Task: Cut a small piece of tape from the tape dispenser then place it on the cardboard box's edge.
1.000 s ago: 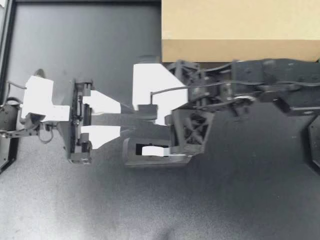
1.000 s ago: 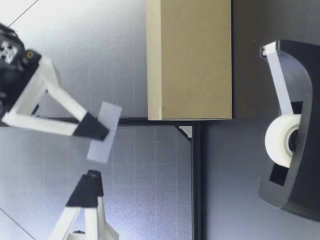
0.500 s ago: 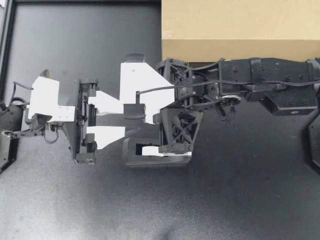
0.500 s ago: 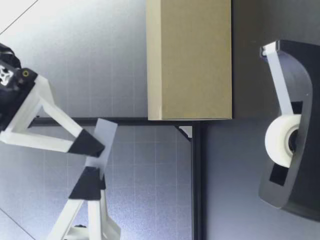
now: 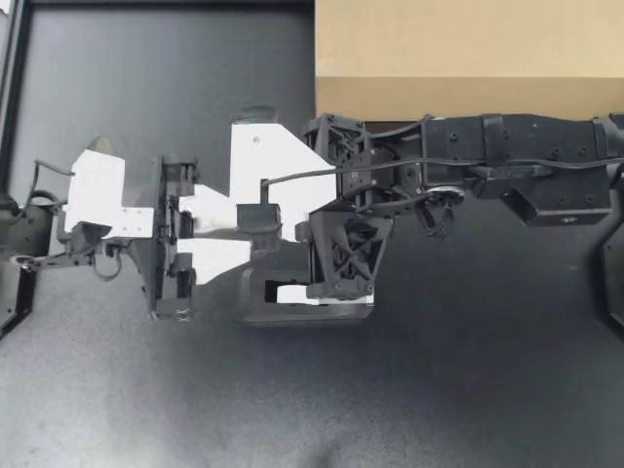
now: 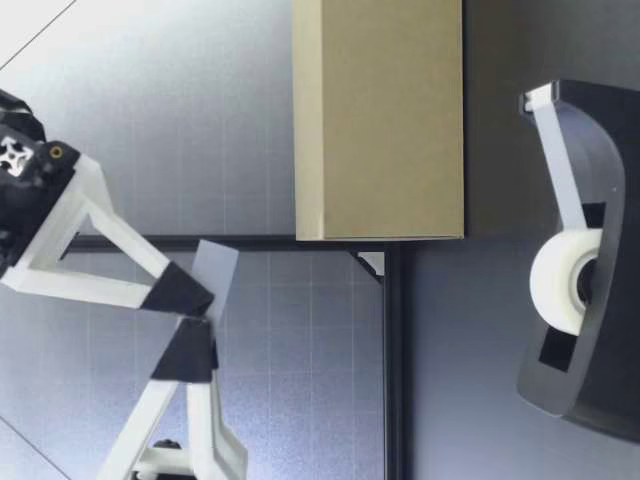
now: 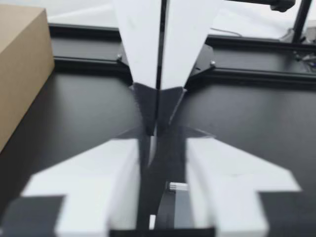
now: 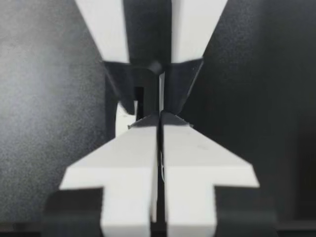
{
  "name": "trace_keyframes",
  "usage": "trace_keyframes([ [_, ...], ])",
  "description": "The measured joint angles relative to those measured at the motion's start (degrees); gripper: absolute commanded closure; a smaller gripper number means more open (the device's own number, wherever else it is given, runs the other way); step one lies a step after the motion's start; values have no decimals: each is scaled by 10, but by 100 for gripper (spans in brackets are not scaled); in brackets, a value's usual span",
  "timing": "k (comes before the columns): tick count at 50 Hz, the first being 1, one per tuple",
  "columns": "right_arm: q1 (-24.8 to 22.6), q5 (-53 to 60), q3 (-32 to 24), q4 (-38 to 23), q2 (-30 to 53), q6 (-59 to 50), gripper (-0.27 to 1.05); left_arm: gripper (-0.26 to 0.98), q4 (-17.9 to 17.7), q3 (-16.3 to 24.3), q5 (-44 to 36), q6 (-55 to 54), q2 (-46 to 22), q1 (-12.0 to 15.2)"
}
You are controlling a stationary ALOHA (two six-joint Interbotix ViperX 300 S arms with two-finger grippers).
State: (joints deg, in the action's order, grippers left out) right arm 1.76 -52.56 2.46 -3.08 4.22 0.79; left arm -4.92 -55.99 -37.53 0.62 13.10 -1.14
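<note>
My left gripper [image 5: 239,222] and my right gripper [image 5: 256,216] meet tip to tip above the black tape dispenser [image 5: 292,304], which the right arm partly hides. In the low view a short translucent piece of tape [image 6: 213,270] hangs in the air. My right gripper [image 6: 188,295] is shut on its middle and my left gripper [image 6: 192,342] is closing on the end toward my left arm. The dispenser [image 6: 590,250] with its white roll [image 6: 560,280] stands on the table. The cardboard box [image 5: 468,49] lies at the back, away from both grippers.
The black table [image 5: 439,390] has a raised frame at its left edge [image 5: 15,117]. The box [image 7: 19,64] sits off to one side of my left gripper. My right arm [image 5: 507,156] runs along the box's front face.
My left gripper has moved in toward the right one, and its fingers are closing on the tape's free end. My right gripper shifted slightly left, still holding the tape.
</note>
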Motion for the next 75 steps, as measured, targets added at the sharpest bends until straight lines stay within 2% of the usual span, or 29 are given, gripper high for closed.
trace_keyframes([
  [8,-4,-1,0,0,-1,0,89,82,-1,-1,0,-4,0,0],
  [23,-4,-3,0,0,0,-3,83,83,-2,0,0,-4,0,0],
  [27,-4,-4,-1,0,0,-3,76,83,-1,0,0,-4,0,0],
  [40,-4,-4,0,0,2,-5,37,83,-2,0,0,-4,0,0],
  [50,0,-4,6,-8,1,-19,37,83,-1,-1,0,-5,0,-1],
  [63,14,14,57,-43,-37,-47,37,83,-2,0,0,-7,-11,-1],
  [69,20,41,96,-69,-80,-71,37,83,-32,12,-7,-9,-29,7],
  [72,25,62,118,-84,-102,-83,38,83,-70,20,-18,-11,-41,21],
  [75,31,96,148,-105,-128,-99,38,83,-129,33,-37,-11,-59,35],
])
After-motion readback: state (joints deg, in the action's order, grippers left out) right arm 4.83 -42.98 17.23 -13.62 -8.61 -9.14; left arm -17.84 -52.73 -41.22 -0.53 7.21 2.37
